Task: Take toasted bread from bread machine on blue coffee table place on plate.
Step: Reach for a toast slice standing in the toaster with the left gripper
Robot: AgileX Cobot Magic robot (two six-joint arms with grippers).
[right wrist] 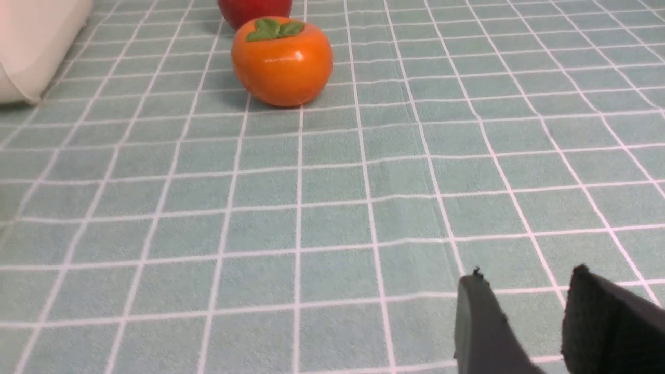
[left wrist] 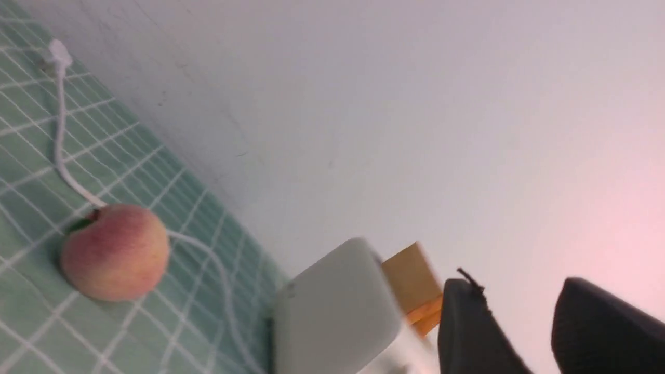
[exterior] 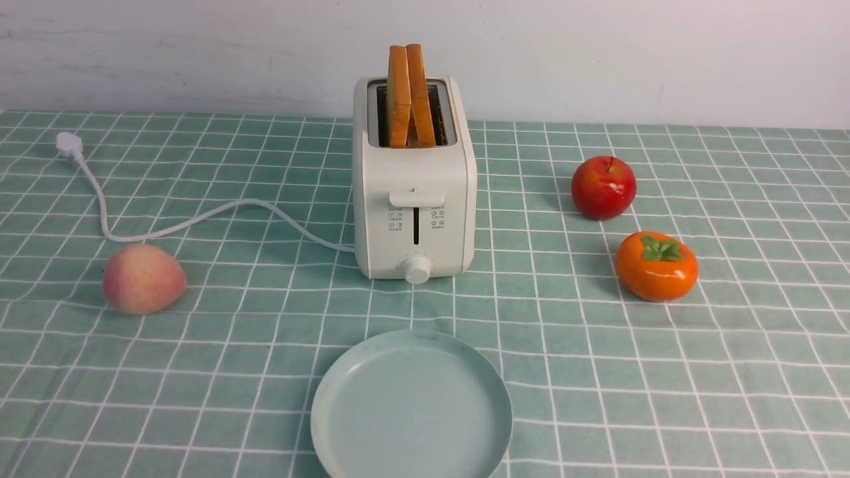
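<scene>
Front view: the whole layout is shown, with no arm or gripper in sight.
Toasted bread (exterior: 410, 96): two slices are seen upright and close together, jutting from the slots of the bread machine (exterior: 415, 179).
Bread machine: it is set toward the far middle of the blue coffee table (exterior: 664, 372), with its lever and knob turned to the camera.
Plate (exterior: 412, 411): it is laid bare just in front of the machine and is cropped by the near picture edge.
Left wrist view: only here is the left gripper (left wrist: 519, 311) shown. Its dark fingers are held apart with wall seen between them, and nothing is gripped. A blurred machine corner and a bit of toast are seen close by.
Right wrist view: only here is the right gripper (right wrist: 527, 291) shown. It is low over the cloth with its fingers parted, and nothing is held.
Edges: the table's far edge is met by the wall (exterior: 597, 53) just behind the machine.
Open room, right: bare cloth is left between the machine and the apple (exterior: 603, 187) and persimmon (exterior: 656, 265).
Open room, left: the cloth is crossed by the cord (exterior: 199, 222), which is run past the peach (exterior: 143, 279) to the plug (exterior: 68, 143).
</scene>
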